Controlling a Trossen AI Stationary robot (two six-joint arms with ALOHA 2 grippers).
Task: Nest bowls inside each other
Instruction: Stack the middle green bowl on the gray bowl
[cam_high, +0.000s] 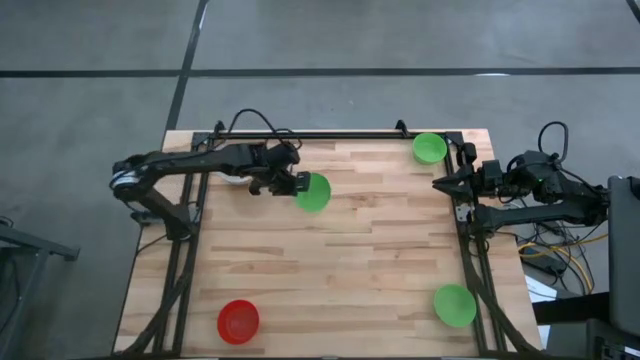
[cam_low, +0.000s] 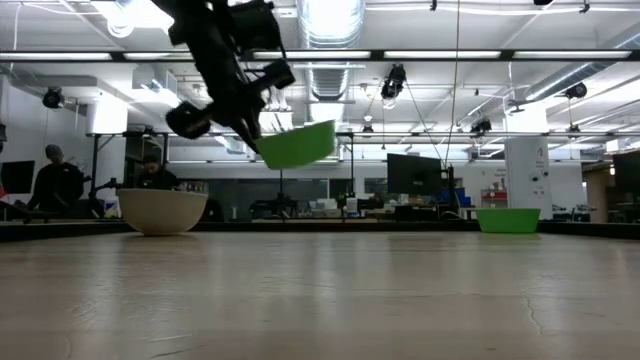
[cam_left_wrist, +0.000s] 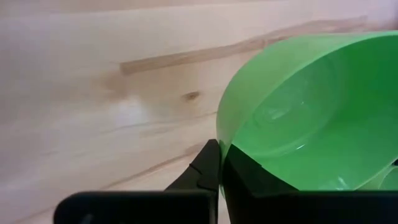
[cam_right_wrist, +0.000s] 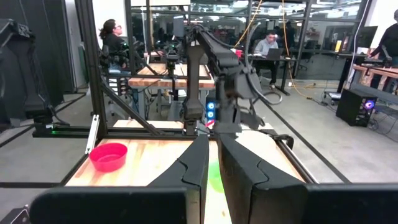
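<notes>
Nearest my left wrist camera is the round bright-green plastic bowl I carry: my left gripper is pinching its thin rim, one finger outside the wall and the other inside, so the bowl hangs tilted clear above the pale butcher-block wooden table. Its inside is smooth, glossy and slightly see-through, with faint ring marks near the base.

By my judgement the nesting has hardly begun: no bowl sits inside another in any view, and this lifted one is the only bowl off the wood.

Taking the lifted bowl as my landmark and going left to right: the rounded whitish-grey bowl, matte and thicker-looking, stands on the table just left of it, mostly hidden under my arm from above. The shallow red plastic bowl lies well apart, toward the near left corner. A second green bowl sits off to the right near the far edge, and a third green bowl rests well apart at the near right corner. All four remain to be gathered.

My right gripper waits at the right table edge, fingers nearly together and holding nothing.
</notes>
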